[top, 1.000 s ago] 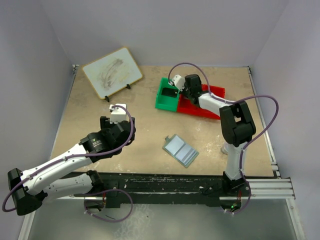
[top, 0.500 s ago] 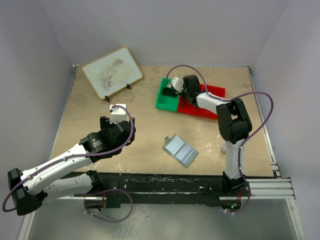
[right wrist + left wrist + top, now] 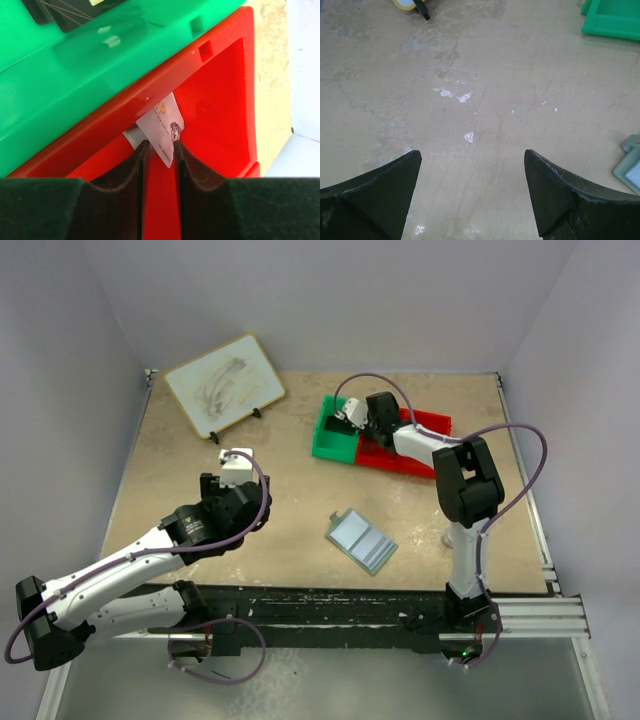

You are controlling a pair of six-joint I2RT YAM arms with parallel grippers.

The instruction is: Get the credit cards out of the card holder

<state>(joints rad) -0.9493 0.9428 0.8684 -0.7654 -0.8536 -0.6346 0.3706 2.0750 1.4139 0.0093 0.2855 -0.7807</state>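
Right gripper (image 3: 161, 146) edged left over red bin (image 3: 220, 90), jaws parting off card (image 3: 161, 126): light, stiff, slick, pinch its edge; left gripper (image 3: 472, 154) wide open.

This looks like a robotics lab, set up as a test cell. The left arm (image 3: 130, 560) and the right arm (image 3: 465, 490) are bolted to a black rail (image 3: 330, 605) at the near edge of a scuffed beige tabletop (image 3: 180, 455), with purple cables (image 3: 525, 455) looping off them. Plain pale walls (image 3: 330, 300) box it in on three sides (rather like a photo booth). The props are a smudged whiteboard (image 3: 224, 384), a green bin (image 3: 330, 447) and a red bin (image 3: 400, 462).
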